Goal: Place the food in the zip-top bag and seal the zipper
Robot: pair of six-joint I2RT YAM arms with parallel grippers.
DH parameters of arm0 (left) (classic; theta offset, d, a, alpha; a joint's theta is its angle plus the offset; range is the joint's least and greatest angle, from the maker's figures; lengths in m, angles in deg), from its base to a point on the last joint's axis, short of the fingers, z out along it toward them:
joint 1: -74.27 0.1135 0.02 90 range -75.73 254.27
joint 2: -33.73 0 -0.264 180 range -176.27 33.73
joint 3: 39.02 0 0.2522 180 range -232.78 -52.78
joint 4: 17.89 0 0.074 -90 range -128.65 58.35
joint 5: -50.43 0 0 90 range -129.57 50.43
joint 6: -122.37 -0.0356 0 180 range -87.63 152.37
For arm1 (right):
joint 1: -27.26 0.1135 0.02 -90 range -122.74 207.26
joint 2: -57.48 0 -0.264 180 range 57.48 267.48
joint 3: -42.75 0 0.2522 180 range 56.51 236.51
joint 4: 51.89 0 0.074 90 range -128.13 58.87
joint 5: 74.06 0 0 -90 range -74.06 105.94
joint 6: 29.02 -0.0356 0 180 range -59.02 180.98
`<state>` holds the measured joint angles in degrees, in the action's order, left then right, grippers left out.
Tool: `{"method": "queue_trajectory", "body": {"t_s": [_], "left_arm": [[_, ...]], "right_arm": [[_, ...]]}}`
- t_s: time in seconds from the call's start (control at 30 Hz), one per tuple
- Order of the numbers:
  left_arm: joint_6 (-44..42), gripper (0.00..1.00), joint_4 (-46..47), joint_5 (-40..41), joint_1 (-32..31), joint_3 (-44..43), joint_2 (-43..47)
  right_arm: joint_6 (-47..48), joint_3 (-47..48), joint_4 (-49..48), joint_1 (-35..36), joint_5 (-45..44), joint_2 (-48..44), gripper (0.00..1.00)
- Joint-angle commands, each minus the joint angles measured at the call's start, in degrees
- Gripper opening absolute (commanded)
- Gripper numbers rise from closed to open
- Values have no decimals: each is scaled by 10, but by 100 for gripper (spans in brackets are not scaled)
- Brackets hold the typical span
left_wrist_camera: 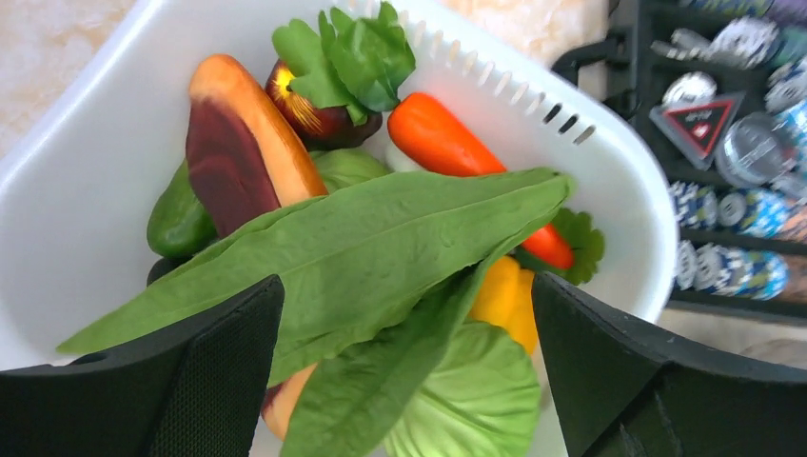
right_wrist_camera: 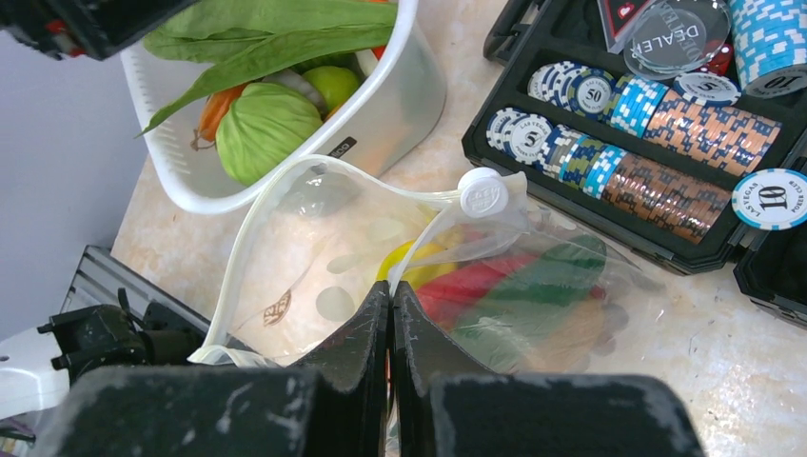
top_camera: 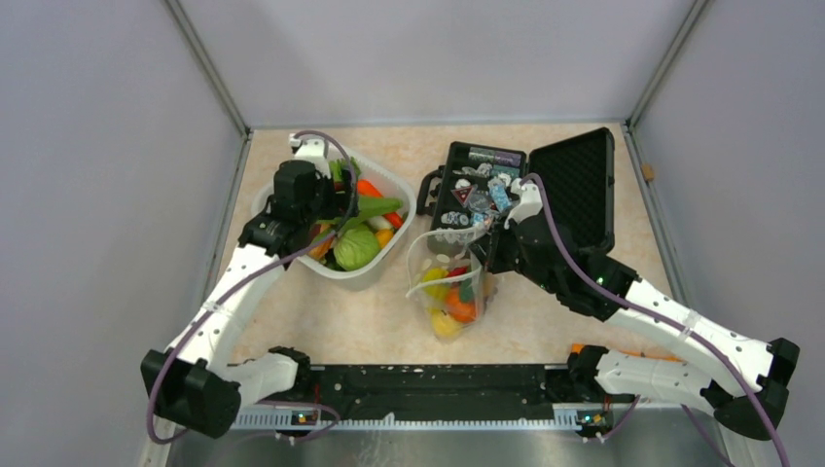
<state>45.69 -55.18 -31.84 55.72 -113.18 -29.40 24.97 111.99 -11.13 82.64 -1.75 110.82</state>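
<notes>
Two end effectors [left_wrist_camera: 407, 286] [right_wrist_camera: 392, 290] — one zip-top bag [right_wrist_camera: 319, 252]

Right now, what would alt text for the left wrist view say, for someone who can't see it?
The left jaws stand wide open above a white basket of toy food, a long green leaf on top of a carrot and a cabbage. Poker chips show at right.

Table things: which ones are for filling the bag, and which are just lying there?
For the job:
bag
zipper
food, waiting in the basket

Just lying there:
black case
chips inside it
</notes>
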Motion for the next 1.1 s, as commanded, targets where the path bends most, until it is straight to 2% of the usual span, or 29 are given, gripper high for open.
{"method": "queue_trajectory", "body": {"t_s": [0.0,0.07,0.23,0.3,0.4,0.53,0.67,0.8,0.83,0.9,1.0,1.07], "left_arm": [[-86,99,20,-49,13,-14,-41],[-173,99,25,-128,14,-35,-65],[-341,99,73,-172,14,-54,-113],[-422,99,24,-207,14,-77,-151],[-482,99,-88,-195,14,-144,-224],[-521,99,-174,-145,15,-208,-295],[-553,97,-221,-186,19,-213,-318],[-537,89,-209,-225,21,-201,-310],[-539,84,-205,-232,21,-197,-308],[-530,68,-211,-230,21,-204,-309],[-527,59,-235,-227,21,-214,-312],[-519,44,-242,-211,21,-221,-313]], "right_arm": [[6,8,-41,4,8,-9,0],[7,7,-42,4,10,-9,0],[10,8,-46,3,18,-9,0],[11,9,-45,3,19,-11,0],[12,9,-45,3,18,-13,0],[12,5,-44,3,17,-18,0],[12,4,-42,3,14,-19,0],[12,3,-42,3,13,-22,0],[11,3,-43,4,13,-22,0],[11,3,-42,4,14,-23,0],[10,2,-40,4,13,-24,0],[10,-1,-41,4,13,-26,0]]}}
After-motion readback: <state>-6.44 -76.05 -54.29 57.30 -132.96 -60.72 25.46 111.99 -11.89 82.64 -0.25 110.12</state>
